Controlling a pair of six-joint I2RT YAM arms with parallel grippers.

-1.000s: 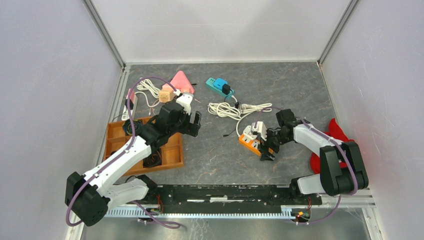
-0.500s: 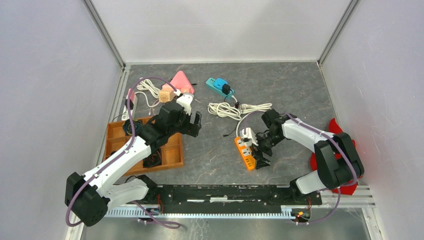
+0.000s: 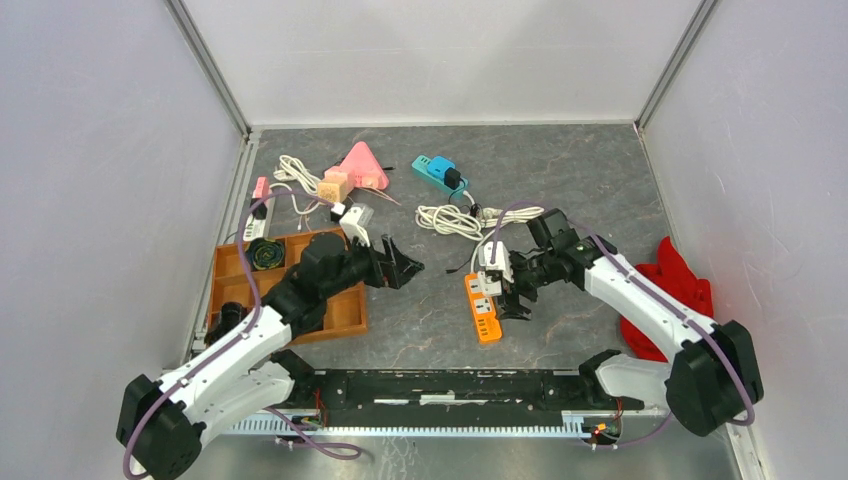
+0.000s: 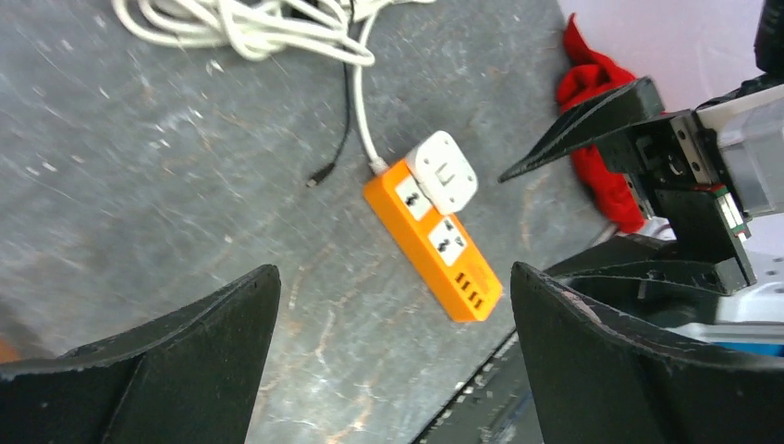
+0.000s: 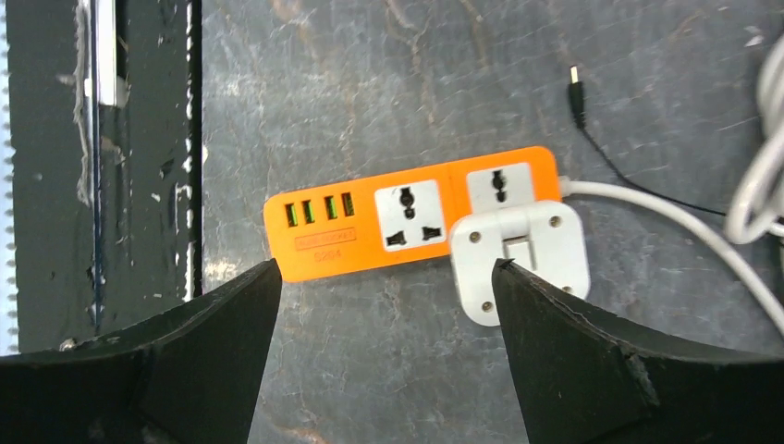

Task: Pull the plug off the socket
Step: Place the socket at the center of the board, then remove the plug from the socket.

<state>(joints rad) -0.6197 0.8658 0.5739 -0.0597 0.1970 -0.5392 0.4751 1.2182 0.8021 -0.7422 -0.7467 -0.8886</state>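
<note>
The orange power strip (image 3: 484, 309) lies on the grey table with a white plug (image 3: 491, 258) seated in its far socket and a white cable leading off it. My right gripper (image 3: 508, 293) is open just right of the strip, holding nothing. In the right wrist view the strip (image 5: 370, 222) and plug (image 5: 520, 254) lie just beyond my open gripper (image 5: 384, 361), with the right finger's tip over the plug's near edge. My left gripper (image 3: 404, 268) is open and empty, well left of the strip. In the left wrist view the strip (image 4: 433, 242) and plug (image 4: 444, 171) lie ahead between the fingers.
A brown wooden tray (image 3: 345, 310) sits under my left arm. A coiled white cable (image 3: 450, 220), a loose black barrel-plug lead (image 5: 578, 97), a teal power strip (image 3: 432, 168), a pink triangular object (image 3: 362, 165) and another white strip (image 3: 258, 215) lie behind. A red cloth (image 3: 690, 295) lies at the right.
The orange strip has slid left and turned almost end-on to the front rail. My right gripper followed it leftward. My left arm swung right, toward the strip.
</note>
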